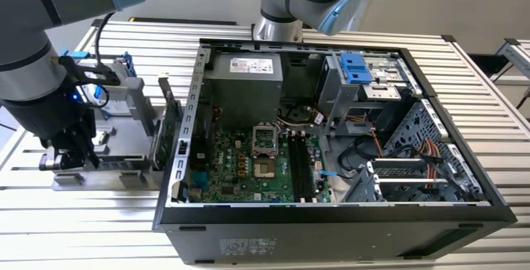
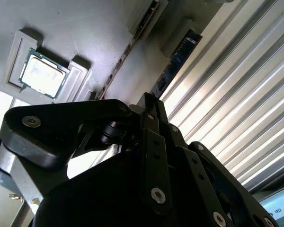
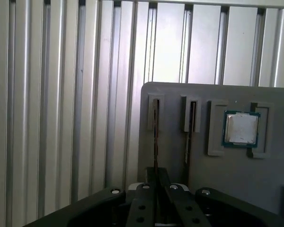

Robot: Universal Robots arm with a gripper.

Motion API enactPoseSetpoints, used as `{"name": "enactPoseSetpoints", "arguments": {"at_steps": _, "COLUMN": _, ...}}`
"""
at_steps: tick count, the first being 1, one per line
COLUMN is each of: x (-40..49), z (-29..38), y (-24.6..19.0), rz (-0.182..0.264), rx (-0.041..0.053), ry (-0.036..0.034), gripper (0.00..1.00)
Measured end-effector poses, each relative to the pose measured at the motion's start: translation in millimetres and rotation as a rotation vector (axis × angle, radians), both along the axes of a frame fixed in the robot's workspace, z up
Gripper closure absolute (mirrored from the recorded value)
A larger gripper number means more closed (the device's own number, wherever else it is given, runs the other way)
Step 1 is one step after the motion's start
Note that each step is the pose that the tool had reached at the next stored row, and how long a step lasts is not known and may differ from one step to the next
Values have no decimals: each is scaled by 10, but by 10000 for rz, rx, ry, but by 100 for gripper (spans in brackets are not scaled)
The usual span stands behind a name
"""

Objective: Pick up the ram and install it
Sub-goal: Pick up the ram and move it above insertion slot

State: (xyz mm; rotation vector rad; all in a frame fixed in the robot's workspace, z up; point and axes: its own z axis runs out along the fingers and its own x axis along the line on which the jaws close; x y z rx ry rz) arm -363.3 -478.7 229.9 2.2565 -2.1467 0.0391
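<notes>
The gripper [image 3: 155, 174] is down at the grey parts holder [image 3: 173, 156] beside the open computer case [image 1: 331, 217]. Its claw looks pressed together on the top edge of the ram [image 3: 155, 125], which is lifted clear of its holder slot. Pickup seems done. Installation is all left, since the dark memory slots [image 1: 300, 166] on the motherboard [image 1: 240, 164] look empty.

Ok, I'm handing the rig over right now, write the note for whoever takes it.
End effector: down at the gray fixture plate, gripping the edge of one lifted ram.
A second ram stands in the neighbouring slot, a CPU beside it; the open PC case lies toward the exterior view's right.
Done: ram picked up. Left: ram not installed; motherboard memory slots look empty.
</notes>
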Motion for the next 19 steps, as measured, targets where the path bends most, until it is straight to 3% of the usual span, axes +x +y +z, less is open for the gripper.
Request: {"name": "enactPoseSetpoints", "arguments": {"at_steps": 19, "x": 0, "z": 29, "y": 0, "rz": -4, "rx": 5, "ry": -4, "gripper": 100}}
